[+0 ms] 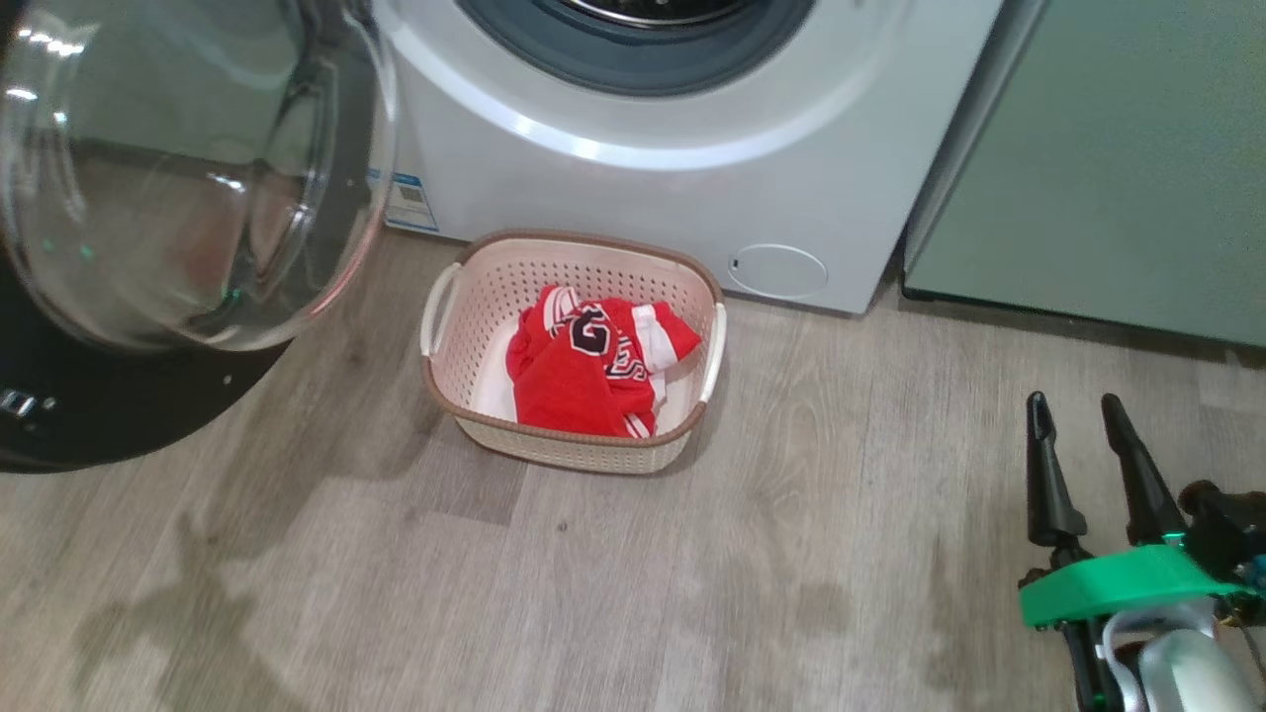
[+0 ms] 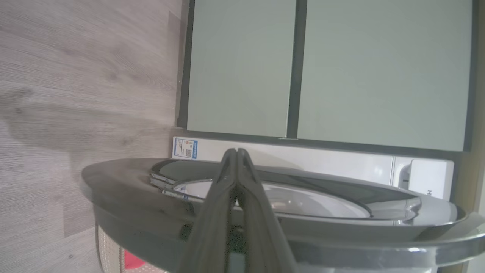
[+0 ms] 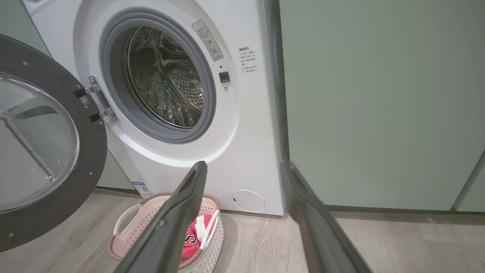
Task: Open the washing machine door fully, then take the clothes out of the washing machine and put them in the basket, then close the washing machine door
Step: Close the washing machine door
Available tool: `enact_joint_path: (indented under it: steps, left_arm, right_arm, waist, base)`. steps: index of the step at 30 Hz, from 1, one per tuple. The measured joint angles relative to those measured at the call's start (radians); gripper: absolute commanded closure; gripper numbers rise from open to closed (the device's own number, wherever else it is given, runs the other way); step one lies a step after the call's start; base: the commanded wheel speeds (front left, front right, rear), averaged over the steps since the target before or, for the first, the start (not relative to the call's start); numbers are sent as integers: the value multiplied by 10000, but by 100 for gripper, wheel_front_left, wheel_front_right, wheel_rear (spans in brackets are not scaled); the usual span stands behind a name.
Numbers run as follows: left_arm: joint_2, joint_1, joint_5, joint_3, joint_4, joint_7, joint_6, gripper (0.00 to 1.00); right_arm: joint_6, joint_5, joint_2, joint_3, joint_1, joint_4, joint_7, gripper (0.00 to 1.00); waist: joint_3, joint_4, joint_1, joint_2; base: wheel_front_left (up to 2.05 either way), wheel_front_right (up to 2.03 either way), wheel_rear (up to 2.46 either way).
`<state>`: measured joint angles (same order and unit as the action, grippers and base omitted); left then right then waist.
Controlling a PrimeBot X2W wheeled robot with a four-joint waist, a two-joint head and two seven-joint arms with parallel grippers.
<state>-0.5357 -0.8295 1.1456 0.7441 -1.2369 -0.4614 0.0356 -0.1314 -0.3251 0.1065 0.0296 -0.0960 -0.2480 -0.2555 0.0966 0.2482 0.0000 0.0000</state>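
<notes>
The washing machine door (image 1: 129,415), with its black rim and clear dome, stands swung open at the left of the white washing machine (image 1: 692,188). The steel drum (image 3: 166,79) looks empty. On the floor in front sits the basket (image 1: 465,297) with red clothes (image 1: 584,366) piled inside. My left gripper (image 2: 237,152) is shut with nothing between its fingers, which lie across the door's black outer rim (image 2: 125,182); I cannot tell whether they touch it. Low at the right, away from the basket, my right gripper (image 1: 1076,410) hangs open and empty above the floor.
Pale-green cabinet doors (image 1: 1108,168) stand right of the washer, and more (image 2: 242,68) stand behind the open door. Wood-look floor (image 1: 841,514) stretches between the basket and my right gripper. The open door's rim overhangs the floor left of the basket.
</notes>
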Motion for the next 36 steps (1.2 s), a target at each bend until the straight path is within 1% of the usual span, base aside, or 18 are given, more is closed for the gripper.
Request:
enact_joint_path:
  steps: [5, 8, 11, 13, 18, 23, 30, 36]
  left_arm:
    - [-36, -176, 0, -173, -79, -570, 274, 100]
    - [27, -178, -12, -416, -132, -1133, 410, 100]
    - [190, -175, -36, -644, -142, -1685, 577, 100]
    - [401, -174, -115, -796, -134, -1965, 623, 100]
    - [1149, -145, -109, -1141, 65, -2740, 796, 100]
    - [1964, 68, -176, -1611, 754, -3611, 886, 100]
    - [3250, 1061, -265, -2499, 2527, -4575, 888, 100]
    - [4422, 2001, -251, -3022, 4036, -4817, 888, 100]
  right_arm:
    - [0, 0, 128, -56, -27, 8, 0, 0]
    - [0, 0, 128, -84, -27, 8, 0, 0]
    - [0, 0, 125, -165, -26, 6, 0, 0]
    - [0, 2, 113, -196, -23, 4, 0, 0]
    - [0, 0, 17, -196, 51, 2, 0, 0]
    - [0, 0, -84, -178, 243, -33, 0, 0]
    - [0, -2, -127, -182, 404, -35, 0, 0]
    - [0, -2, -178, -134, 402, -40, 0, 0]
  waist:
    - [192, -162, 0, 0]
    - [162, -136, 0, 0]
    - [77, -46, 0, 0]
    - [-2, 45, 0, 0]
    - [-295, 291, 0, 0]
    - [-584, 477, 0, 0]
    - [-794, 549, 0, 0]
    - [-855, 225, 0, 0]
  base:
    - [0, 0, 0]
    - [0, 0, 0]
    - [0, 0, 0]
    - [0, 0, 0]
    - [0, 0, 0]
    - [0, 0, 0]
    - [0, 0, 0]
    - [0, 0, 0]
